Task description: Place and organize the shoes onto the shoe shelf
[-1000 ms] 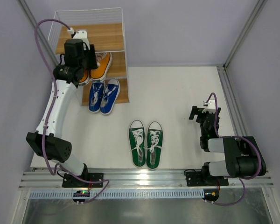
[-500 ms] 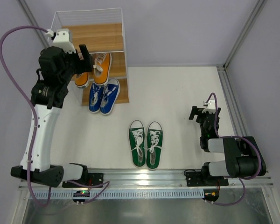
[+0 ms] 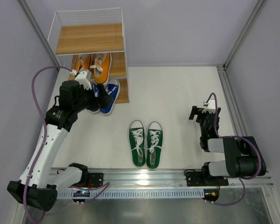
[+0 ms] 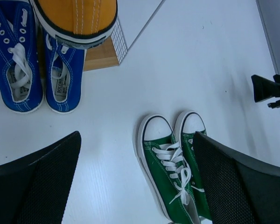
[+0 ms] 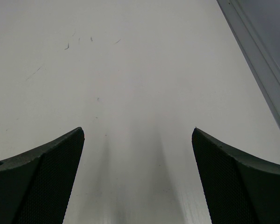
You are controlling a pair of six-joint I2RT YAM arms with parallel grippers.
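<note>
While the shoe shelf (image 3: 88, 39) is standing at the far left corner of the table (image 3: 177, 88), you are seeing two pairs already sitting on it. The orange pair (image 3: 93, 65) is lying side by side on the shelf's middle tier, heels facing out toward the front edge. In the left wrist view, one orange heel (image 4: 77, 18) is poking over the board below. The blue pair (image 3: 109, 93) is resting on the shelf's lowest tier, just under the orange one. Its heels are reaching past the front edge of that board (image 4: 100, 56), and the left arm (image 3: 46, 144) is covering part of it from above. The green pair (image 3: 146, 143) is waiting on the table well in front of the shelf and off to its right. Its two shoes are touching side by side, with their white toes pointing back toward the shelf's end of the table. Your left jaws are hanging just in front of the shelf's lowest tier, above the blue pair, spread wide and gripping nothing. The right arm (image 3: 233, 156) is sitting folded far to the right of the shelf. Its right jaws are also gaping wide, with only bare table showing between them.
</note>
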